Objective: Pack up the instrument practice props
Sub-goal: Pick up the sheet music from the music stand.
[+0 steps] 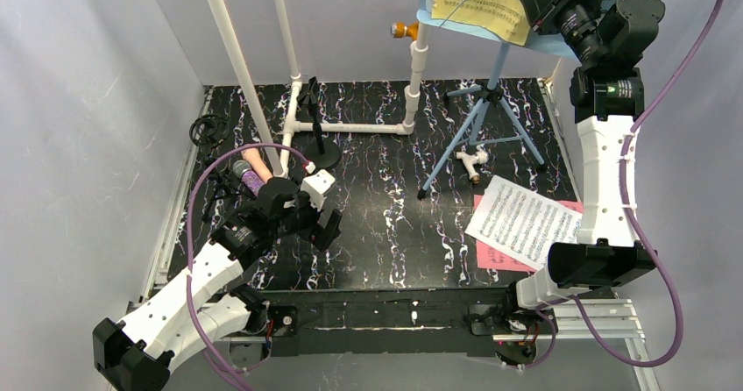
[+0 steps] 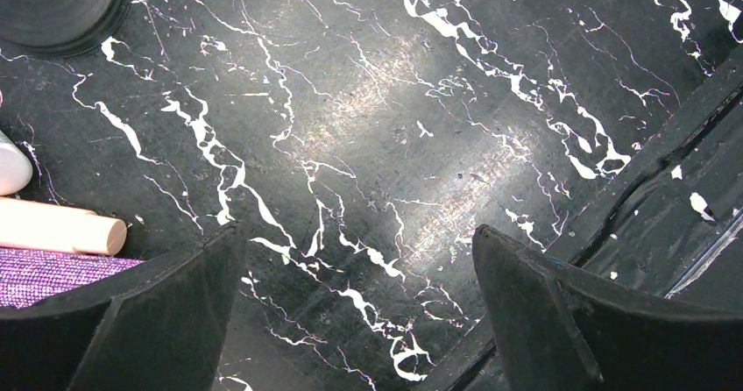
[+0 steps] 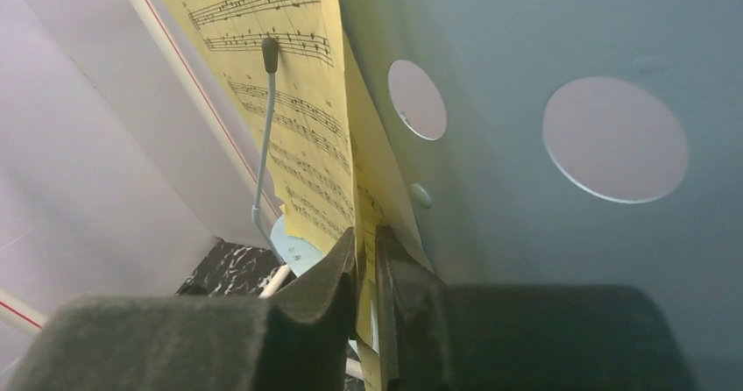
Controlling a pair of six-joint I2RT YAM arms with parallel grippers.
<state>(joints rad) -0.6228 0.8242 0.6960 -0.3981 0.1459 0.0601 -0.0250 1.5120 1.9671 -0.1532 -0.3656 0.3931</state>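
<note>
My right gripper [image 1: 545,7] is raised at the back right and shut on the edge of a yellow sheet-music page [image 1: 486,1] that rests on the light-blue perforated music rack [image 1: 561,45]. In the right wrist view the jaws [image 3: 368,264] pinch the yellow page [image 3: 298,137] beside the rack [image 3: 526,224]. My left gripper [image 1: 329,224] is open and empty above the table [image 2: 359,242]. The pink microphone [image 1: 250,159] and the glittery purple microphone [image 1: 251,179] lie to its left; both show in the left wrist view [image 2: 61,227] [image 2: 44,273].
A white sheet-music page [image 1: 526,223] lies on a pink page [image 1: 499,258] at the right front. The rack's blue tripod [image 1: 482,128], the round-base mic mount [image 1: 324,157], a black tripod mount [image 1: 210,130] and the white pipe frame [image 1: 350,128] stand at the back.
</note>
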